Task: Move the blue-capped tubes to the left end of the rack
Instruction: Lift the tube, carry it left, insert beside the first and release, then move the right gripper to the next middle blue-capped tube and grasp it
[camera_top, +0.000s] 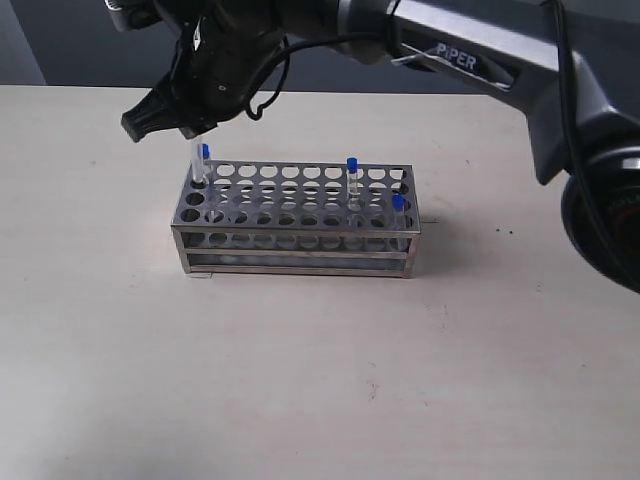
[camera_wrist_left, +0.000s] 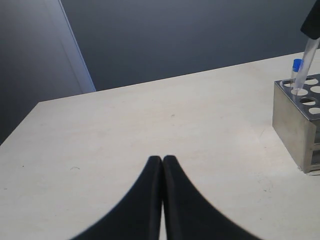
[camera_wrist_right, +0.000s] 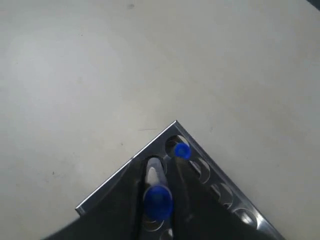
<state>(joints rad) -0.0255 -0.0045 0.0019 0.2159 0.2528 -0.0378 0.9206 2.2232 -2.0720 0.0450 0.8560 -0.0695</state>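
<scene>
Black right claw (camera_wrist_right: 161, 167) points down, gripping blue-capped tube (camera_wrist_right: 158, 201) over rack (camera_top: 300, 236).

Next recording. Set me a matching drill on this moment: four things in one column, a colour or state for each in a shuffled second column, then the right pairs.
Things
1. left pincer
2. right pincer
3. rack
4. rightmost tube's cap

States
A. bright blue
B. shut on a tube over the rack's left end
C. shiny steel with rows of round holes
D. shut and empty above the bare table

Pairs: 1-D, 2-B, 3-C, 4-A
</scene>
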